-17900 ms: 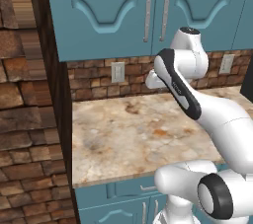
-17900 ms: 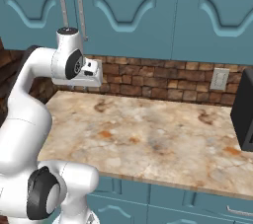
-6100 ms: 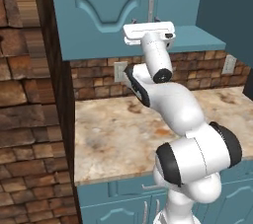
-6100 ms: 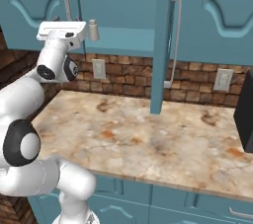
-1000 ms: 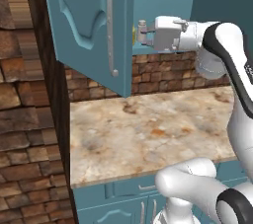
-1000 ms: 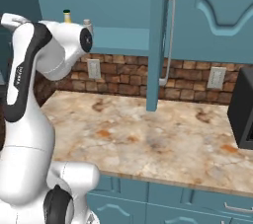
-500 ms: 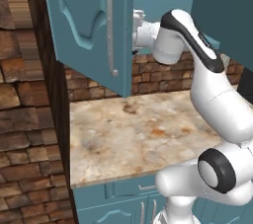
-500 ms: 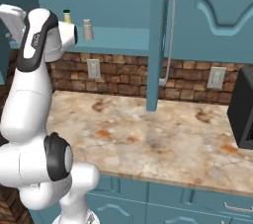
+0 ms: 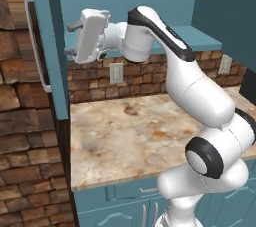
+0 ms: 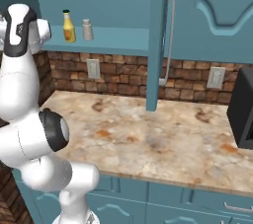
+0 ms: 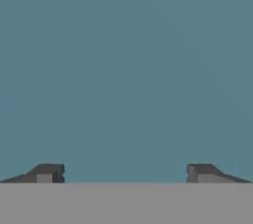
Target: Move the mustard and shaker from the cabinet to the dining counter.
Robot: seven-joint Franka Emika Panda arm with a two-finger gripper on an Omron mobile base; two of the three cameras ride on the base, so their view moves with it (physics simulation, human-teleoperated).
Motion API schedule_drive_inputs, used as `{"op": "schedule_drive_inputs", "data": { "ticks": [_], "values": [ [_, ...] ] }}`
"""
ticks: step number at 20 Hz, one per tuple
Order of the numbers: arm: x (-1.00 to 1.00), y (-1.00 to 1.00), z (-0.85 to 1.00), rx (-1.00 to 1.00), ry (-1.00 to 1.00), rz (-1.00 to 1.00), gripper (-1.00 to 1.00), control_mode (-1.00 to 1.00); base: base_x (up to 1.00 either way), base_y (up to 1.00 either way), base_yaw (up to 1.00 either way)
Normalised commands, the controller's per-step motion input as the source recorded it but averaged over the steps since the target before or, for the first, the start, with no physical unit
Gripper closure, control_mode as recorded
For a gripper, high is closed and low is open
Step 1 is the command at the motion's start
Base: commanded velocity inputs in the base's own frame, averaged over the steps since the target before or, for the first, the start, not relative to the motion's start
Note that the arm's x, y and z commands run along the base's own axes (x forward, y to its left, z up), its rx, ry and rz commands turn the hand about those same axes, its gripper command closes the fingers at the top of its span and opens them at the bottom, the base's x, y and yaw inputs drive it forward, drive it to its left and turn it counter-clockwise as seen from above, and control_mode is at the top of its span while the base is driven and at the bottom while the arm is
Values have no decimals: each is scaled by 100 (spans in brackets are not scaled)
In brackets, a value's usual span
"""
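Observation:
The yellow mustard (image 10: pixel 68 26) with its green cap and the small silvery shaker (image 10: pixel 87 29) stand side by side on the open cabinet's teal shelf (image 10: pixel 118 41). My gripper (image 9: pixel 70 38) is raised to shelf height. It points left, close to the inner side of the cabinet's left door (image 9: pixel 51 46). In the hand view my gripper (image 11: pixel 126 173) stands open, its fingertips (image 11: pixel 47 172) wide apart with nothing between them, facing a flat teal surface. The mustard and shaker are to the right of the hand, untouched. The dining counter is out of view.
Below the cabinet lies a marbled counter (image 9: pixel 140 136) against a brick backsplash with outlets. The right cabinet door (image 10: pixel 157 40) hangs open, edge-on, with its silver handle (image 10: pixel 169 35). A black appliance (image 10: pixel 244 114) stands at the counter's right end. A brick wall (image 9: pixel 25 146) bounds the left.
My hand has swung left, away from the shelf and towards the left door. That door now stands wider open, seen nearly edge-on.

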Motion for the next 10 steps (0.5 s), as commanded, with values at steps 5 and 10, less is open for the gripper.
{"op": "schedule_drive_inputs", "data": {
  "ticks": [5,10],
  "values": [
    [-33,33,2,-31,-33,-13,-100,-100,0,0,0],
    [-3,-47,0,-46,-40,-45,-100,-100,0,0,0]
  ]
}}
